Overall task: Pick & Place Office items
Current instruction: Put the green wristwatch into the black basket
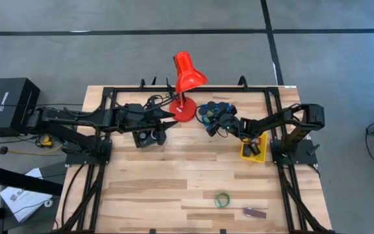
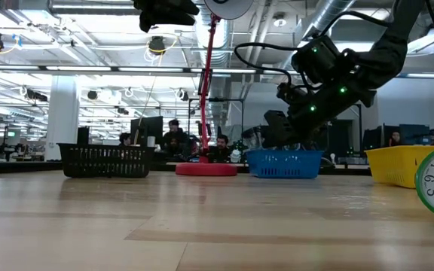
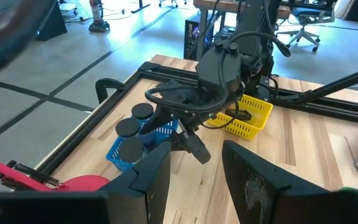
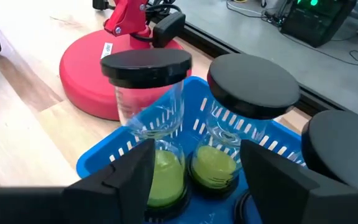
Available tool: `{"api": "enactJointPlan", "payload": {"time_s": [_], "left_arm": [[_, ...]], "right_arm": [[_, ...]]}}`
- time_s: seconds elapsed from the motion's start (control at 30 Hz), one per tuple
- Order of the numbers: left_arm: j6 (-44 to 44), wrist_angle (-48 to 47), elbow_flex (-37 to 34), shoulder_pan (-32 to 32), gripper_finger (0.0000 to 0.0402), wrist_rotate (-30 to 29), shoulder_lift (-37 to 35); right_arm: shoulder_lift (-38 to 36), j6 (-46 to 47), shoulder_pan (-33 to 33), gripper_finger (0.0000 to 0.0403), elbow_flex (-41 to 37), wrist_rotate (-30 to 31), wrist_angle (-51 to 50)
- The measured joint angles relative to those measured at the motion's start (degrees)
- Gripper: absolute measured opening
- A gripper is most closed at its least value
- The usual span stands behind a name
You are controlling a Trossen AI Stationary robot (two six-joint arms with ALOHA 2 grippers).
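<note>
My right gripper is open and hangs low over the near rim of the blue tray. Clear jars with black lids and green contents stand in that tray; my fingers point between two of them and touch nothing. My left gripper is open and raised near the red lamp's base, above the black tray. A green-rimmed clock stands and a maroon oblong lies flat on the table near its near edge.
The yellow tray sits by the right arm's base and holds small items. The tall red desk lamp stands at the far edge between both arms. A black rail frame borders the table. Bare wood lies across the middle and near left.
</note>
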State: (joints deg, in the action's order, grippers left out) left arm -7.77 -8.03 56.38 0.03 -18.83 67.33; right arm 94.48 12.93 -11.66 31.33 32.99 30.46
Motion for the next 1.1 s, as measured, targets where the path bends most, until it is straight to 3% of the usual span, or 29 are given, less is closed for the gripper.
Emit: {"api": "enactJointPlan", "payload": {"time_s": [0.2, 0.5, 0.8, 1.0, 1.1], "left_arm": [[0.0, 0.0, 0.0, 0.0, 0.0140, 0.0, 0.0], [0.0, -0.1, 0.0, 0.0, 0.0140, 0.0, 0.0], [0.0, -0.1, 0.0, 0.0, 0.0140, 0.0, 0.0], [0.0, -0.1, 0.0, 0.0, 0.0140, 0.0, 0.0], [0.0, -0.1, 0.0, 0.0, 0.0140, 0.0, 0.0]], "right_arm": [[-1.7, -4.3, 0.9, 0.0214, 0.1, 0.0, -2.1], [-11.4, -2.6, 3.3, 0.0182, 4.4, 0.0, -21.2], [-19.1, -2.9, 8.1, 0.0146, 6.6, 0.0, -23.0], [-25.9, -5.9, 13.0, 0.0085, 7.5, -0.2, -27.1], [-29.1, -9.2, 16.5, 0.0047, 7.7, -4.7, -31.2]]}}
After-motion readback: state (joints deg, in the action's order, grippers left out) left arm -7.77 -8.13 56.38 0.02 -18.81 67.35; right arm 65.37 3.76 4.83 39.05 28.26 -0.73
